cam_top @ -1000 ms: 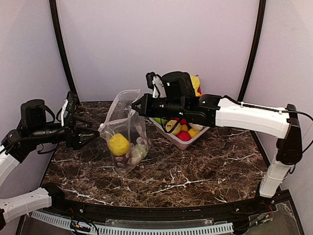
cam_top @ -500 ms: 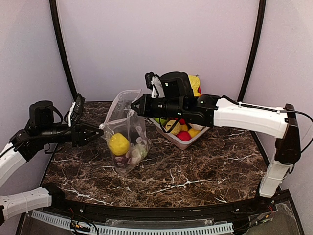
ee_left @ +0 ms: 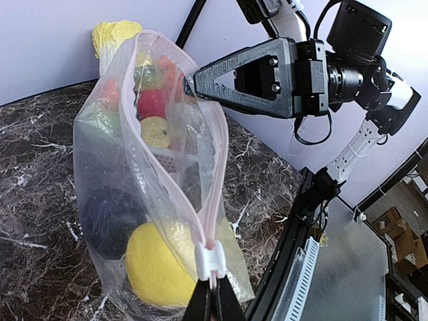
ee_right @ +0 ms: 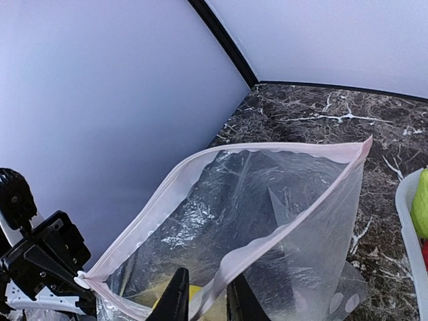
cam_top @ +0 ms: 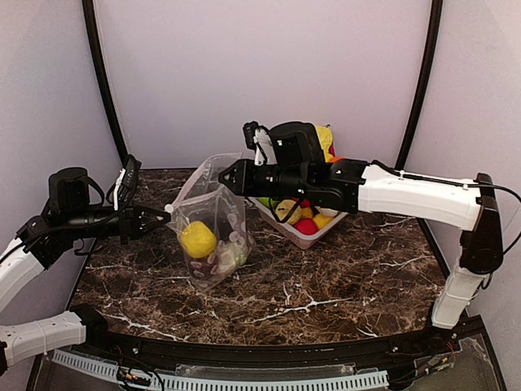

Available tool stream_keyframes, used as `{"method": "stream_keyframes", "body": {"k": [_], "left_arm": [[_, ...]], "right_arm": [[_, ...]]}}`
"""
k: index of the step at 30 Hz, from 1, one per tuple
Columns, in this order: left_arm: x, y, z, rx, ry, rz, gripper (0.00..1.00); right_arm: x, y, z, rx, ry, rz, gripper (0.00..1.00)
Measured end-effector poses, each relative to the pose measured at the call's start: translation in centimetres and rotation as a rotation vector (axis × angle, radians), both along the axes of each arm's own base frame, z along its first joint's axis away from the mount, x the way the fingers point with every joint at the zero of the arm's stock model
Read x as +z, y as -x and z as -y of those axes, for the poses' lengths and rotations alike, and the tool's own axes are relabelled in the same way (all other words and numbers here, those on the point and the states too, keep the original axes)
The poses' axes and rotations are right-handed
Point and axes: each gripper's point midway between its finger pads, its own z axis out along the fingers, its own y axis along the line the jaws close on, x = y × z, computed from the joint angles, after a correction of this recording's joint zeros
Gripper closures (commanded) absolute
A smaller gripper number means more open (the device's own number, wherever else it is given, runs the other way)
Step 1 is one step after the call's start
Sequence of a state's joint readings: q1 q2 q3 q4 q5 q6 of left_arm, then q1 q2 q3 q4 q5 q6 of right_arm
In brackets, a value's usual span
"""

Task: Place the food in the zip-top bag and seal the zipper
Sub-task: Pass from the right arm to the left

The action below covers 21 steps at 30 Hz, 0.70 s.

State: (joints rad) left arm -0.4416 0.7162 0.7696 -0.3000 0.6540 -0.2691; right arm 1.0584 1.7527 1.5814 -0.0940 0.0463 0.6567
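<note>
The clear dotted zip-top bag (cam_top: pixel 213 213) stands on the marble with its mouth gaping. Inside lie the yellow lemon (cam_top: pixel 198 240), a dark purple piece (ee_left: pixel 110 221) and the pale cauliflower (cam_top: pixel 231 253). My left gripper (ee_left: pixel 212 304) is shut on the pink zipper (ee_left: pixel 215 154) end, just below the white slider (ee_left: pixel 209 257). My right gripper (ee_right: pixel 207 301) is at the opposite side of the mouth. Its fingers stand slightly apart, with the near zipper lip (ee_right: pixel 294 207) running loosely between them.
A pale tray (cam_top: pixel 326 230) of red, yellow and green toy food sits behind the right gripper, right of the bag. A curved black rail (cam_top: pixel 244 350) bounds the table's near edge. Purple walls close in the back and sides.
My left gripper moved in to the bag's corner and closed on the zipper end. My right gripper's jaws have parted a little, and the bag mouth has spread wider.
</note>
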Motion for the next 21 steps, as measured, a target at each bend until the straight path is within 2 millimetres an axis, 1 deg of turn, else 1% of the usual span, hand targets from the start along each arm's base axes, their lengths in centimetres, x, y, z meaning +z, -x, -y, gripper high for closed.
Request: {"method": "stream_keyframes", "body": {"k": [1, 3, 5, 9, 12, 14, 17, 20, 21], "left_arm": [[0.0, 0.0, 0.0, -0.001, -0.001, 0.000, 0.99], [-0.1, -0.2, 0.1, -0.006, -0.007, 0.000, 0.99], [0.2, -0.3, 0.3, -0.015, -0.014, 0.011, 0.99], [1.1, -0.6, 0.7, -0.044, -0.029, 0.057, 0.99], [1.8, -1.0, 1.2, -0.080, -0.044, 0.098, 0.99], [1.9, -1.2, 1.5, -0.107, -0.054, 0.116, 0.99], [1.8, -1.5, 2.2, -0.153, -0.068, 0.141, 0.99], [1.6, -1.6, 2.6, -0.189, -0.076, 0.171, 0.99], [1.7, -1.6, 2.7, -0.199, -0.074, 0.188, 0.99]], "right_arm": [[-0.1, 0.0, 0.2, -0.003, 0.007, 0.004, 0.58], [-0.4, -0.2, 0.9, -0.005, 0.035, 0.026, 0.47], [-0.3, -0.4, 1.7, -0.007, 0.062, 0.049, 0.39], [0.4, -1.0, 3.8, -0.027, 0.108, 0.087, 0.23], [1.6, -1.0, 5.7, -0.036, 0.140, 0.121, 0.13], [2.4, -1.2, 6.9, -0.047, 0.144, 0.134, 0.08], [3.5, -1.4, 9.0, -0.052, 0.150, 0.157, 0.04], [4.4, -2.3, 11.0, -0.052, 0.152, 0.172, 0.03], [4.4, -2.7, 11.4, -0.045, 0.154, 0.168, 0.04]]}}
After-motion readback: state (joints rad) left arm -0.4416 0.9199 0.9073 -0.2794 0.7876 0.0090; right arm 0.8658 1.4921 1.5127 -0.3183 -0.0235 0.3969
